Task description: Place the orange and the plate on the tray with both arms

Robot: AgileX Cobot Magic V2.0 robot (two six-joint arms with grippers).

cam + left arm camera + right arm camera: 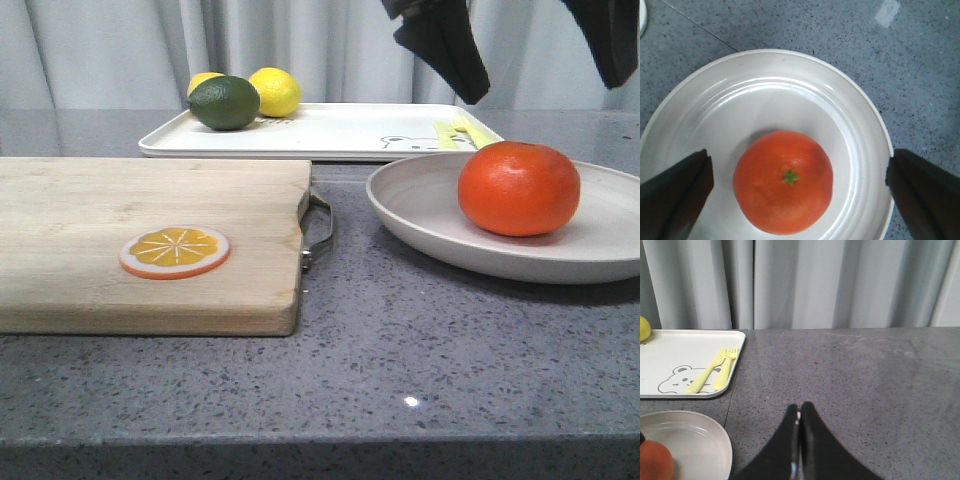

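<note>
Lying nearest on the grey table [400, 360], a wooden cutting board [150, 230] is seen to the left of the plate [420, 215], with an orange slice [175, 251] resting flat on it. The orange [518, 187] is seated inside the plate, which is set on the table and not on the tray [340, 130]. The left gripper [800, 190] is held above the plate with its fingers spread wide to either side of the orange, nothing being grasped. The right gripper [800, 415] is held above the table beside the plate, its fingers pressed together and empty. Beyond the plate the tray is found, with two lemons [274, 91] and a lime [223, 102] at its far-left end.
</note>
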